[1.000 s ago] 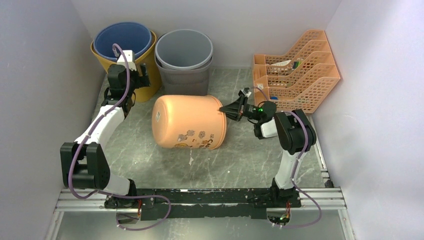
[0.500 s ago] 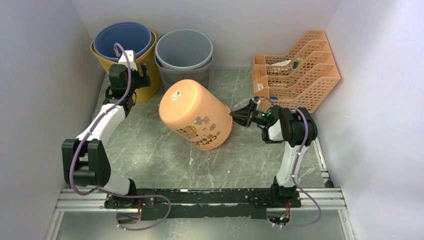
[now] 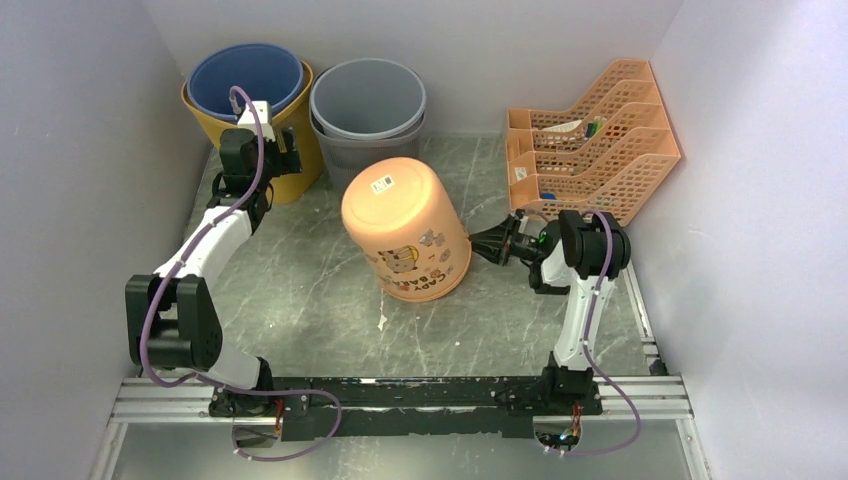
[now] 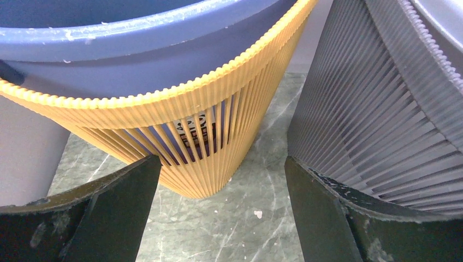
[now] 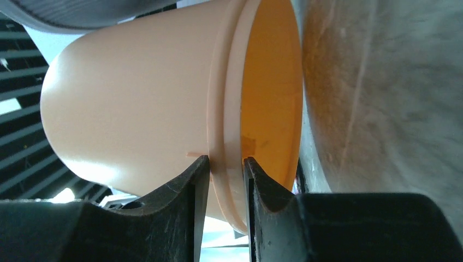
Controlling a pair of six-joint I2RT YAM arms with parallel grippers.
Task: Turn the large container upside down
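Large container (image 3: pixel 405 240): peach bucket near mid-table, steeply tilted, labelled base up and toward the far left, mouth down and toward the right, not yet flat on its rim.

Far left: left arm (image 3: pixel 200 250) stretched along the left wall, elbow low near the base rail, wrist beside the stacked bins. Left gripper (image 4: pixel 219 164) spread wide and holding nothing, aimed at the gap between yellow slatted basket (image 4: pixel 207 125) and grey ribbed basket (image 4: pixel 382 109). Blue bucket (image 4: pixel 109 60) nested inside the yellow one.

Centre: container on grey marbled table (image 3: pixel 300 290), just in front of the grey basket, well apart from the left gripper.

Right: right gripper (image 3: pixel 490 243) level with the container's lower rim. Fingers (image 5: pixel 180 207) clamped on that rim, one against the outer wall, the other inside the mouth, as seen in the right wrist view. Right arm (image 3: pixel 585 290) folded, upper link rising from its base, wrist turned left toward the container. Orange file racks (image 3: pixel 590 140) behind it, at far right.

Compared with one second ago: container then on its side, base pointing left. Half a second ago, partly raised. Now nearer to inverted and closer to the grey basket. Right gripper lower and farther right than before, same hold on the rim. Left arm unchanged.
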